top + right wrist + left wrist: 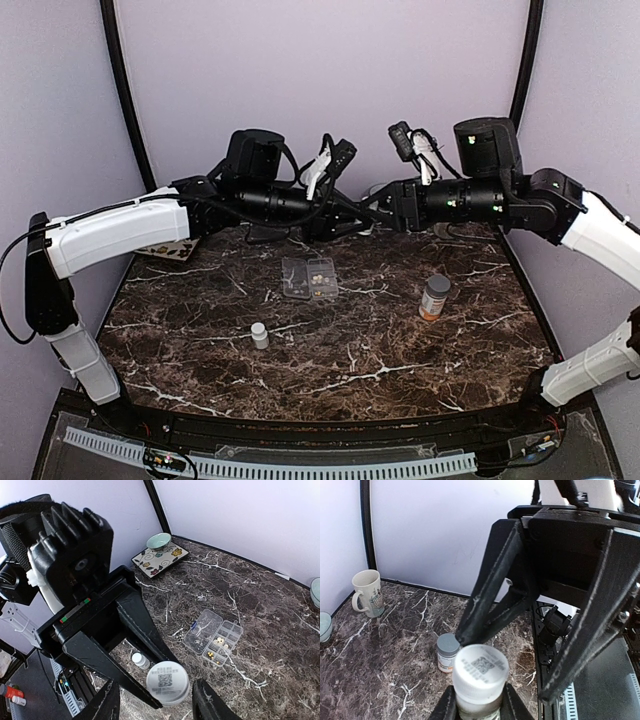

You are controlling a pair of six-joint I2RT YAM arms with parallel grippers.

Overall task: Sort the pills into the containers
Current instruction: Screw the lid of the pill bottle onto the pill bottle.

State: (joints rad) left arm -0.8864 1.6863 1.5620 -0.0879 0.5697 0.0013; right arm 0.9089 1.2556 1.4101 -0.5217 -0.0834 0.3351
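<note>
My left gripper (479,707) is shut on a small white bottle (480,680) with its cap on, held high above the back of the table. My right gripper (156,700) faces it, jaws open on both sides of that bottle's cap (167,682), with gaps showing. The two grippers meet in the top view (365,215). The clear pill box (309,277) lies open on the table below. It also shows in the right wrist view (214,637), with a few cream pills (220,641) in its compartments.
A second small white bottle (259,334) stands front left of the box. An orange bottle with a grey cap (434,297) stands to the right. A mug (368,593) stands at the far right corner. A bowl (159,541) sits on a patterned plate (160,557) at the far left.
</note>
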